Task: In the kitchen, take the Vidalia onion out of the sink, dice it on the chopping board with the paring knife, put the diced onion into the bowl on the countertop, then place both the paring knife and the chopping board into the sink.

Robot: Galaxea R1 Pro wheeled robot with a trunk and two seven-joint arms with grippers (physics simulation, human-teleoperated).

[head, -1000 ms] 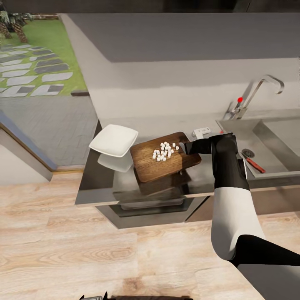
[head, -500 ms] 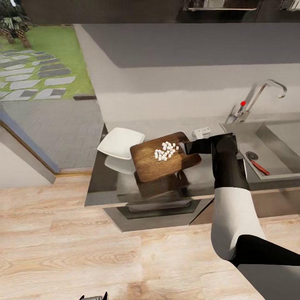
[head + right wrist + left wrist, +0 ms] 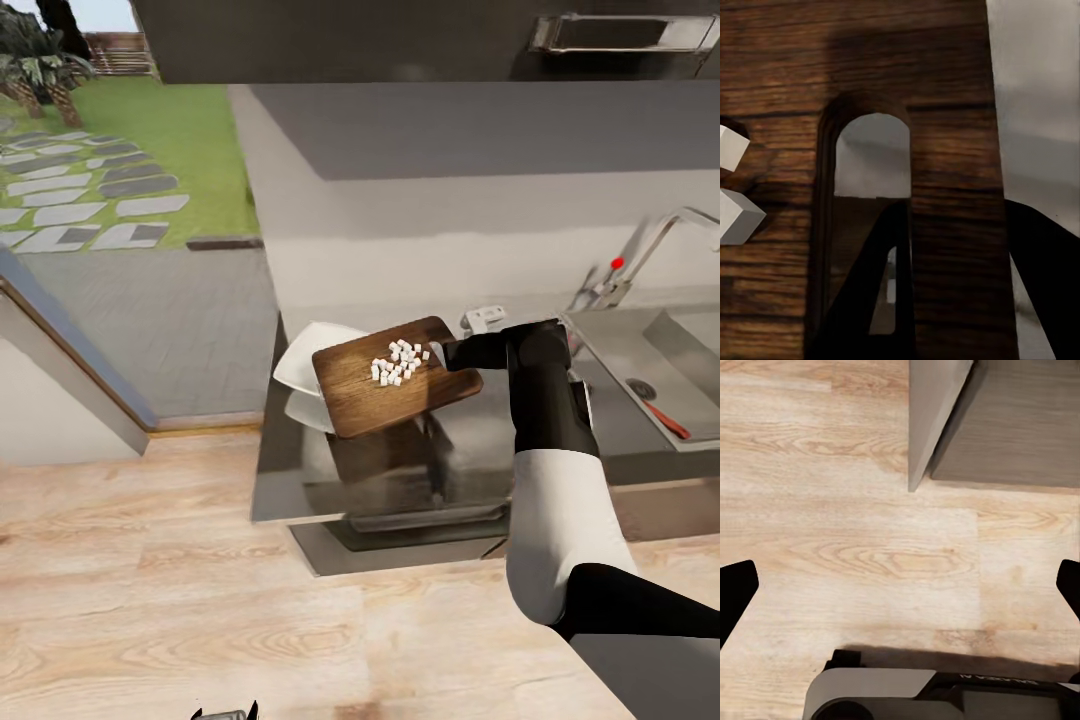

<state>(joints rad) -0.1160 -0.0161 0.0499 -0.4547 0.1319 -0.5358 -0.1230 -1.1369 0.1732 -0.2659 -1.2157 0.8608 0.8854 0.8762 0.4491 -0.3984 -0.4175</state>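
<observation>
My right gripper (image 3: 447, 355) is shut on the right end of the chopping board (image 3: 365, 400), held level above the countertop (image 3: 300, 480). A heap of white diced onion (image 3: 397, 363) lies on the board. The board's left edge overlaps the white bowl (image 3: 300, 365) beneath it. In the right wrist view the fingers (image 3: 1042, 277) clamp the board (image 3: 945, 112) by its slot hole (image 3: 874, 157), with onion cubes (image 3: 735, 210) nearby. The paring knife (image 3: 668, 420) lies in the sink (image 3: 620, 345). My left gripper (image 3: 900, 585) hangs open over the wood floor.
The chrome tap (image 3: 650, 250) with its red knob stands behind the sink. A small white object (image 3: 484, 318) sits on the counter behind my right wrist. Dark cabinets hang above the pale wall panel. A glass door at the left opens onto a garden path.
The camera has moved: counter, bowl and sink have shifted right in the picture. The held board kept its place in view, so it now overlaps the bowl's edge.
</observation>
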